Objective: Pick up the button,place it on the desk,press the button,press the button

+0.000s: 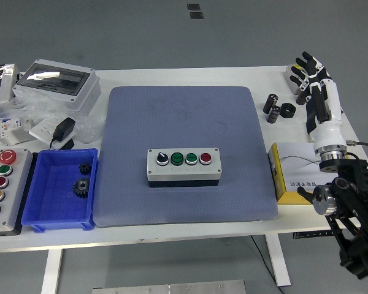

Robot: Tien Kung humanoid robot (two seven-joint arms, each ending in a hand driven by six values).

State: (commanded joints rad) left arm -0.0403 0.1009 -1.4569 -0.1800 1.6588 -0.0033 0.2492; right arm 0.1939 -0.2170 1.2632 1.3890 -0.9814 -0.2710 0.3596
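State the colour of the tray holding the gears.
Blue tray, seen in the head view.

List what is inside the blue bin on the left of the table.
The blue bin holds two dark gears: gear one near the back wall and gear two in front of it. The rest of its floor shows bare; the near wall hides a thin strip of floor.

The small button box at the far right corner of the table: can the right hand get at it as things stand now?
Probably yes. The right hand is upright beside the small button box with fingers spread and holding nothing, hiding part of it in the head view. Nothing stands between them; the black cylinders lie off to the left, out of the way.
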